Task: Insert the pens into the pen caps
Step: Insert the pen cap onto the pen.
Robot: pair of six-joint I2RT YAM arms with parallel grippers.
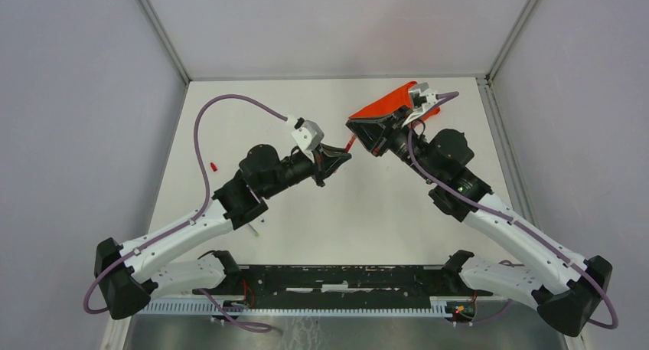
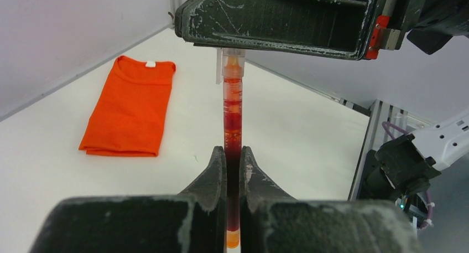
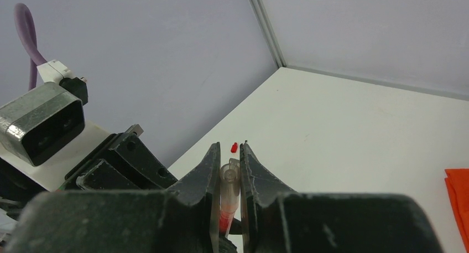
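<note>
My left gripper (image 2: 233, 151) is shut on a red pen (image 2: 233, 120), gripping its barrel near the back end. The pen points away toward my right gripper (image 3: 229, 146), which is shut on a clear pen cap (image 3: 229, 178). The pen's front end sits inside the cap's mouth (image 2: 232, 62), and red shows through the cap in the right wrist view. In the top view the two grippers (image 1: 342, 155) (image 1: 354, 129) meet above the middle of the table, with the pen (image 1: 350, 143) between them. A small red cap (image 1: 213, 167) lies loose on the table at the left; it also shows in the right wrist view (image 3: 234, 148).
A folded orange shirt (image 1: 389, 102) lies at the back right, behind the right gripper; it shows in the left wrist view (image 2: 130, 106). A small white item (image 1: 256, 229) lies partly under the left arm. Grey walls enclose the white table (image 1: 383, 212).
</note>
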